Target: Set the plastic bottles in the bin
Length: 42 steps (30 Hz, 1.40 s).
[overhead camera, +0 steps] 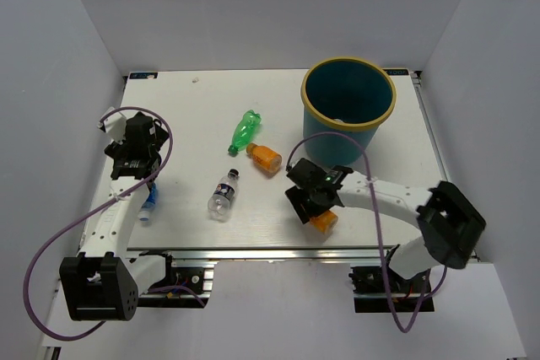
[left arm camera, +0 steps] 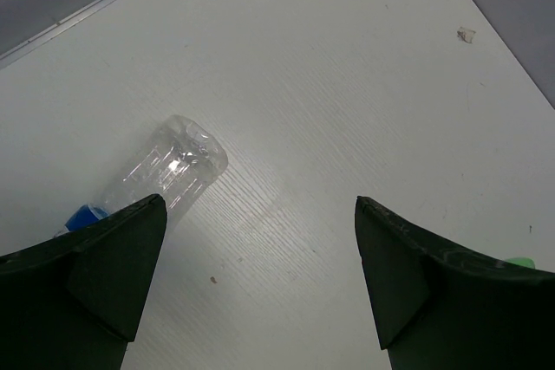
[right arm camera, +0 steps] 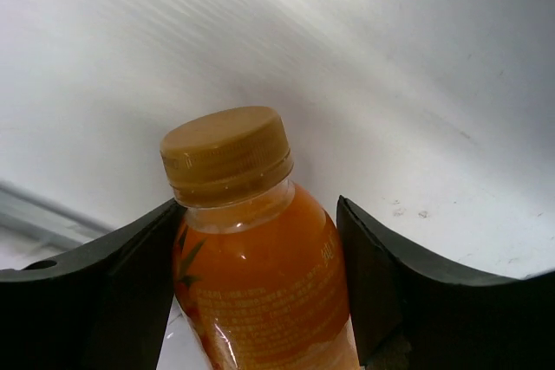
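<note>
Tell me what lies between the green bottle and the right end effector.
A lying orange bottle, near the green bottle, then bare table up to the right end effector; top external view.

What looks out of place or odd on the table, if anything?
No spill or damage shows. The loose bottles, such as the green bottle and the clear bottle, lie on their sides on the table. One small pale scrap lies on the bare surface near the far edge.
</note>
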### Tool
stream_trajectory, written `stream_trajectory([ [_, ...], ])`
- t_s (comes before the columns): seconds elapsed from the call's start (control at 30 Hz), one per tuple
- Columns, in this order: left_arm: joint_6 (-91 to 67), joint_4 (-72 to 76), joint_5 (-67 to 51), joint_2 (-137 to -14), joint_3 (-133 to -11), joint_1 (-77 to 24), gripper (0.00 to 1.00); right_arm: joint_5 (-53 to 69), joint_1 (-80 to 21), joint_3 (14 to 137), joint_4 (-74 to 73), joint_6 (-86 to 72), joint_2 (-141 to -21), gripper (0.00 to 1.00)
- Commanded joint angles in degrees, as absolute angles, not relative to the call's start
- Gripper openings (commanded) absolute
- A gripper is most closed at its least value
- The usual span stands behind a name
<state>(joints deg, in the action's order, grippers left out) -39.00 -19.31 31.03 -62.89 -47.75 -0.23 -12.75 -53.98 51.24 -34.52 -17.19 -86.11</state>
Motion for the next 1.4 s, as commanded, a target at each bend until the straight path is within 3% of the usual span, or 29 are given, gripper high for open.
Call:
stream_trajectory([
  [0.0,-38.76,-19.42,30.32,-61.61,-49.57,-0.26,0.98,-7.57,-53.88,55.8,-32.17,-14.77,-77.18,0.41],
  [0.27,-33.85,-14.95,20.85,-61.96,-48.61,-0.26,0.98,-2.02,-53.88,69.42,-21.37,-4.84,-69.35,0.36],
  [0.4,-31.91,-13.53,14.51,-62.49,-48.69,-0.26,0.98,-17.19,-52.39,76.46,-13.73,-3.25,-70.75,0.39],
  [0.47,-31.64,-14.15,14.41,-62.93,-49.04,-0.26,0.98,-21.52,-47.22,79.97,-12.13,-4.82,-72.85,0.39],
  [0.6,-29.54,-11.88,6.37,-63.72,-48.87,-0.18,0.98,-13.19,-29.67,85.07,-12.48,-10.27,-76.37,0.38],
  [0.77,-27.95,-8.35,-8.42,-68.37,-49.3,-0.26,0.98,-11.8,-21.82,85.08,-11.24,-9.83,-81.12,0.51],
  [0.83,-27.86,-8.52,-10.9,-69.95,-49.83,-0.35,0.98,-7.48,-19.26,86.39,-13.7,-11.68,-83.05,0.77],
  [0.9,-27.77,-8.61,-11.16,-70.22,-50.01,-0.35,0.98,-6.86,-18.55,86.31,-13.97,-12.57,-83.15,0.89],
  [1.1,-26.63,-8.44,-12.57,-69.87,-49.84,-1.23,0.98,-2.57,-17.49,84.9,-11.78,-13.09,-77.35,0.89],
  [1.27,-24.18,-8.0,-14.5,-74.34,-51.15,-2.45,0.98,5.61,-17.31,76.48,-4.85,-16.08,-66.3,0.89],
  [1.37,-20.49,-10.28,-10.83,-79.43,-55.88,-10.07,0.98,1.7,-17.31,70.0,-4.48,-17.92,-58.75,0.89],
])
